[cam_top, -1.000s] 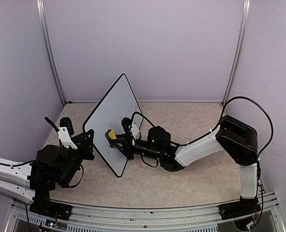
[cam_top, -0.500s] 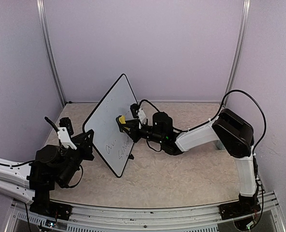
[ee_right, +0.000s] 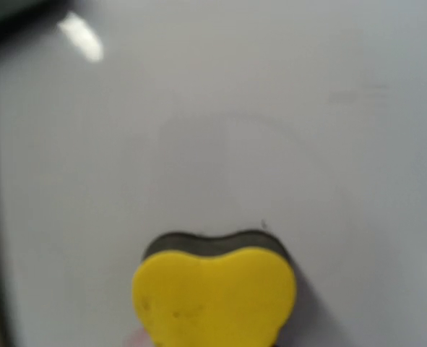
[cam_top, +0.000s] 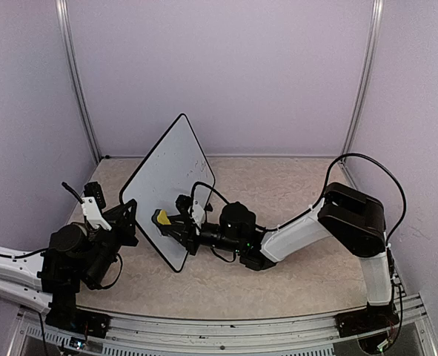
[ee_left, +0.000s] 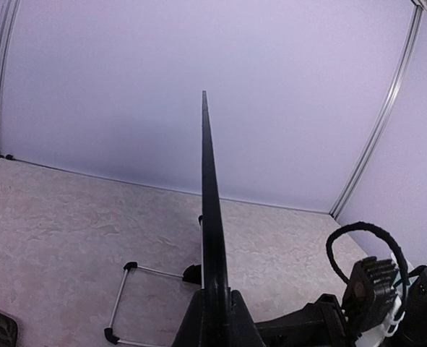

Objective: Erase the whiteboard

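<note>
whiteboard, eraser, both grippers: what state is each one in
whiteboard, held up on edge, tilted, no dark writing showing
yellow eraser, pressed against the whiteboard's face, low down
left gripper, jaws shut on the whiteboard's edge
right gripper, jaws shut on the yellow eraser

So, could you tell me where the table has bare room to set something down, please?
The widest bare stretch of table lies between the right arm and the back wall. Another runs along the near edge, in front of that arm. Centre-left is crowded: the left claw grips the whiteboard while the right claw presses the yellow eraser on it.
</note>
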